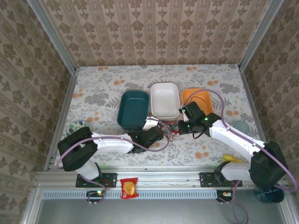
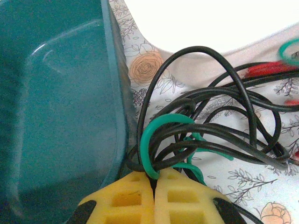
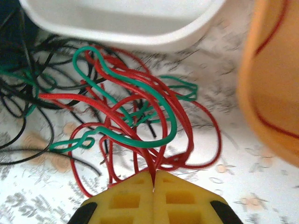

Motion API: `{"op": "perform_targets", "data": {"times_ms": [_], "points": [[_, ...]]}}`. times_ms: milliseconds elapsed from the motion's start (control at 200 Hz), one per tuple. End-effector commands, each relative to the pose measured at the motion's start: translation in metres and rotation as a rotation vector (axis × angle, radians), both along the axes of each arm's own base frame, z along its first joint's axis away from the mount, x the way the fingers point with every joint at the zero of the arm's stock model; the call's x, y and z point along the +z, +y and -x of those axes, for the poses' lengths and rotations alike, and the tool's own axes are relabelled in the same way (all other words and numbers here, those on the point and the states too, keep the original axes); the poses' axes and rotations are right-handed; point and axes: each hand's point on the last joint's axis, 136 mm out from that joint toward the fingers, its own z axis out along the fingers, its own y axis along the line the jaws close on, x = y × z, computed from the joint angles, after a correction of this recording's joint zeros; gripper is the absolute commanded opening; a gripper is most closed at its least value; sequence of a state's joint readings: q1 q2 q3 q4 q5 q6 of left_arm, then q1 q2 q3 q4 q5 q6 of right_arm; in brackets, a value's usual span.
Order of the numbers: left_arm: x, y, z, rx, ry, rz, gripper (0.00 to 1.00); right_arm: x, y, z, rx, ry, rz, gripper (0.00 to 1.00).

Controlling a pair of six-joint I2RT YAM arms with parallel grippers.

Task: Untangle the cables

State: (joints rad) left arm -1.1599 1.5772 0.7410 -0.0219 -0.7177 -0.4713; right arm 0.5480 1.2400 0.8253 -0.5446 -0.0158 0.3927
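Top external: fixed, high behind both arm bases (image 1: 154,179), looking down and forward across floral-patterned table (image 1: 107,84), distant; left wrist: very near, facing dark teal plastic tub (image 2: 56,116) and tangle of thin red, green and black cables (image 2: 205,140); right wrist: very near, facing that tangle (image 3: 135,112), white plastic tub (image 3: 117,23) along its top edge; tangle (image 1: 171,129) shared by all three.

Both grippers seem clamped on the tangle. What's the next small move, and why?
Probably ease the grippers slowly apart. The left gripper is shut on the green cable, which hooks around the black cable. The right gripper is shut on the red cable. Green and red interlace, so a gentle opposing pull should loosen them.
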Motion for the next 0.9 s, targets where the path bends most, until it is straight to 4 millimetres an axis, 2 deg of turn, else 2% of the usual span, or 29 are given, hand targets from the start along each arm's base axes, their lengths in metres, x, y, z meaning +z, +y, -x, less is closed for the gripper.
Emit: {"op": "perform_targets", "data": {"times_ms": [0, 170, 335, 555, 705, 895], "points": [[0.004, 0.003, -0.003, 0.033, -0.019, -0.026, 0.0, 0.025, -0.027, -0.015, -0.104, -0.115, 0.103, 0.0], [0.002, 0.009, -0.004, 0.059, -0.014, -0.031, 0.0, 0.051, -0.04, -0.025, -0.17, -0.225, 0.118, 0.0], [0.0, 0.017, -0.005, 0.088, -0.006, -0.018, 0.0, 0.057, -0.049, -0.028, -0.201, -0.245, 0.158, 0.0], [0.002, 0.031, -0.007, 0.148, -0.013, -0.025, 0.0, 0.076, -0.097, -0.034, -0.393, -0.34, 0.321, 0.0], [0.0, 0.041, -0.007, 0.192, -0.01, -0.033, 0.0, 0.091, -0.122, -0.039, -0.493, -0.374, 0.333, 0.0], [0.0, 0.051, -0.007, 0.235, -0.008, -0.036, 0.0, 0.102, -0.145, -0.046, -0.585, -0.391, 0.27, 0.0]]}}
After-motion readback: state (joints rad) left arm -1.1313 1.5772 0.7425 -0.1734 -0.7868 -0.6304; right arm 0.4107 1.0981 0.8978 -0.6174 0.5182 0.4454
